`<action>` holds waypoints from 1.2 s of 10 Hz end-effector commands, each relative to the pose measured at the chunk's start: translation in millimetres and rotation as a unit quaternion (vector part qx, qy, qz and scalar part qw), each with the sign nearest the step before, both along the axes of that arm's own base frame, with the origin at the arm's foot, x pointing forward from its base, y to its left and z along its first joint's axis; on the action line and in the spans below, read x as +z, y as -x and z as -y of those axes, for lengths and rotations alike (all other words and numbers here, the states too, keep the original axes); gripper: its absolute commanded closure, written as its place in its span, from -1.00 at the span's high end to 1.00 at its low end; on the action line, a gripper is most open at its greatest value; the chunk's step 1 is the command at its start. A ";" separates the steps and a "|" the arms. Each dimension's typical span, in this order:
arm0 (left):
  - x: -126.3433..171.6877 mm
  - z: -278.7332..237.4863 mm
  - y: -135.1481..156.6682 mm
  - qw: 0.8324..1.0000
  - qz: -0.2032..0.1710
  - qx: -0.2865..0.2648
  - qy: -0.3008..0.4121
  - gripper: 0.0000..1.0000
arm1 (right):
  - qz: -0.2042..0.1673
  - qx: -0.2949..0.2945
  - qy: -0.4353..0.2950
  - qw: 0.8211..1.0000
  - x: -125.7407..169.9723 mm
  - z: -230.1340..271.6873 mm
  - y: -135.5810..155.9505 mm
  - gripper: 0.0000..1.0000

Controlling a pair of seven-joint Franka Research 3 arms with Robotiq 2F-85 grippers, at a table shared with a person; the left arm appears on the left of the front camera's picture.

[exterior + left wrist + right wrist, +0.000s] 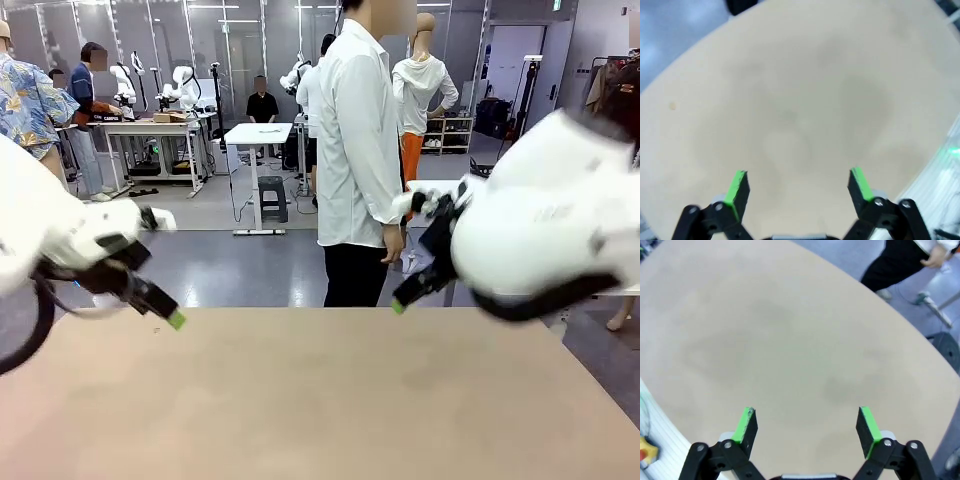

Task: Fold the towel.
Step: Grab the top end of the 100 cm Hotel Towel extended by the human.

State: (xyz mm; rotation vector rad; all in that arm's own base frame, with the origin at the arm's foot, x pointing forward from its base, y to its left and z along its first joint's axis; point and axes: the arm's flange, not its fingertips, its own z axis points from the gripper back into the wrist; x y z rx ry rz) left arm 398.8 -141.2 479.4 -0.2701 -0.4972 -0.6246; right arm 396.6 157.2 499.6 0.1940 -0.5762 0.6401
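The towel is out of view. My left gripper hangs open above the left far part of the tan table, its green-padded fingers spread wide with nothing between them. The left wrist view looks down past that gripper onto bare tabletop. My right gripper hovers open over the right far part of the table. In the right wrist view this gripper also holds nothing, with plain tabletop below it.
A person in a white shirt and black trousers stands at the table's far edge, between the two arms, and their legs appear beyond that edge. Grey floor lies past the table.
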 end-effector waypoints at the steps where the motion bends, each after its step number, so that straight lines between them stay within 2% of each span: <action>1: 54.4 -54.6 3.9 0.992 -0.076 0.006 0.102 1.00 | -0.079 0.026 -0.090 0.992 43.0 49.3 -6.4 1.00; 2: 75.3 -83.6 14.1 0.978 -0.116 -0.004 0.174 1.00 | -0.115 0.039 -0.158 0.980 57.3 76.3 -3.2 1.00; 3: 92.6 -121.4 26.7 0.955 -0.125 -0.028 0.266 1.00 | -0.132 0.039 -0.223 0.965 65.3 112.7 1.4 1.00; 4: 99.9 -155.6 42.1 0.934 -0.117 -0.048 0.334 1.00 | -0.147 0.037 -0.282 0.947 66.9 146.9 10.2 1.00; 5: 102.5 -190.7 56.5 0.918 -0.103 -0.026 0.381 1.00 | -0.159 0.029 -0.334 0.929 64.0 181.9 21.4 1.00; 6: 101.9 -228.3 72.4 0.900 -0.076 0.008 0.429 1.00 | -0.160 0.013 -0.391 0.906 58.5 221.7 36.8 1.00; 9: 85.5 -311.5 113.3 0.861 -0.019 0.086 0.500 1.00 | -0.134 -0.033 -0.512 0.848 34.5 312.3 78.3 1.00; 10: 79.7 -340.8 130.9 0.846 -0.001 0.125 0.518 1.00 | -0.118 -0.055 -0.537 0.833 24.4 336.9 93.4 1.00; 12: 73.7 -379.8 155.3 0.824 0.027 0.177 0.538 1.00 | -0.096 -0.080 -0.559 0.819 13.1 364.8 113.0 1.00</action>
